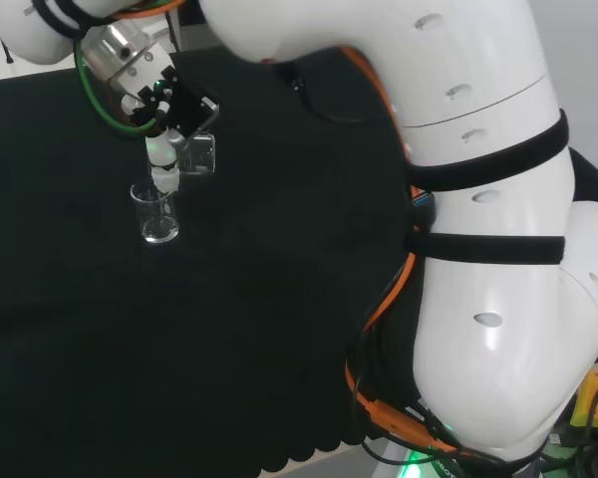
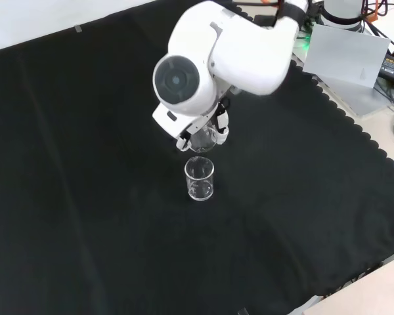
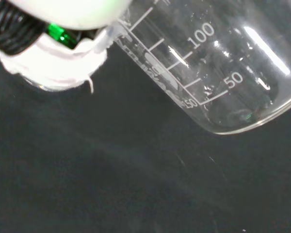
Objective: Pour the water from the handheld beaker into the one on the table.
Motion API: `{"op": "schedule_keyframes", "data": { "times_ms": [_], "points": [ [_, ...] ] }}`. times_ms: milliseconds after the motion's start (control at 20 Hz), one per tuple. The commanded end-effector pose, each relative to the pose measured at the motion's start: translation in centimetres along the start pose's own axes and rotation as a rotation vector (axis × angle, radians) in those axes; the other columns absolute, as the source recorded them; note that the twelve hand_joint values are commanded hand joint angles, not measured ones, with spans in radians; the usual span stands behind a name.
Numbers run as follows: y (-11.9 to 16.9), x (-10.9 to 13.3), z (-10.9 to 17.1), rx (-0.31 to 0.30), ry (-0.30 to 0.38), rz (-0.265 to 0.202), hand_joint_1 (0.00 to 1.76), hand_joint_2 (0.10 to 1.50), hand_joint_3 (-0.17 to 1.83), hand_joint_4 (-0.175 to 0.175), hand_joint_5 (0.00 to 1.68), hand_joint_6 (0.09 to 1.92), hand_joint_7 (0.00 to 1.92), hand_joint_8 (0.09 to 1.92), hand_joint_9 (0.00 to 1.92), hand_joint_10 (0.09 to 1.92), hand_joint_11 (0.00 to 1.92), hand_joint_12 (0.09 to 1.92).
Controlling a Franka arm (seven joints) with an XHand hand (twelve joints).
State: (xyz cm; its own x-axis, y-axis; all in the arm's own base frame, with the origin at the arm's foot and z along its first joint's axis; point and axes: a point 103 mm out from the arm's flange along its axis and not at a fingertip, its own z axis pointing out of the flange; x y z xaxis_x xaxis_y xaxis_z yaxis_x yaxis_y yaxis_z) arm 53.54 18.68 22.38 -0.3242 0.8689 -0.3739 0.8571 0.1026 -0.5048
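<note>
A clear glass beaker (image 1: 155,212) stands upright on the black cloth (image 1: 279,329), and the front view shows it (image 2: 199,178) just below the arm's big link. My hand (image 1: 165,102) hovers right above it, shut on a second clear beaker (image 1: 197,154) that is tipped over, its mouth toward the standing one. In the front view this held beaker (image 2: 206,136) peeks out under the link, just above the standing beaker's rim. The wrist view shows the held beaker (image 3: 218,73) close up, tilted, with printed graduations, beside a white part of the hand (image 3: 58,58). How much water either beaker holds I cannot tell.
The arm's white links (image 1: 488,199) take up the right of the head view, and a round-capped link (image 2: 203,72) stands before the hand in the front view. Grey equipment and cables (image 2: 354,59) lie beyond the cloth's scalloped edge at the front view's upper right.
</note>
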Motion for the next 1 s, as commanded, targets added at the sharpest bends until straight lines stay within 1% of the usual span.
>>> {"op": "schedule_keyframes", "data": {
  "times_ms": [50, 250, 650, 1000],
  "points": [
    [-0.1, -1.1, -0.1, -0.059, 0.132, -0.040, 1.13, 0.64, 0.70, 0.175, 1.28, 0.68, 1.75, 0.09, 1.69, 0.09, 1.41, 0.73],
    [0.0, -1.6, 0.0, -0.077, 0.173, -0.048, 1.13, 0.64, 0.70, 0.175, 1.28, 0.68, 1.75, 0.09, 1.69, 0.09, 1.41, 0.73],
    [0.2, -3.2, 0.6, -0.113, 0.232, -0.057, 1.13, 0.64, 0.70, 0.175, 1.28, 0.68, 1.75, 0.09, 1.69, 0.09, 1.41, 0.73],
    [0.7, -4.4, 1.4, -0.127, 0.267, -0.064, 1.13, 0.64, 0.69, 0.175, 1.28, 0.68, 1.75, 0.09, 1.69, 0.09, 1.40, 0.74]
  ]
}}
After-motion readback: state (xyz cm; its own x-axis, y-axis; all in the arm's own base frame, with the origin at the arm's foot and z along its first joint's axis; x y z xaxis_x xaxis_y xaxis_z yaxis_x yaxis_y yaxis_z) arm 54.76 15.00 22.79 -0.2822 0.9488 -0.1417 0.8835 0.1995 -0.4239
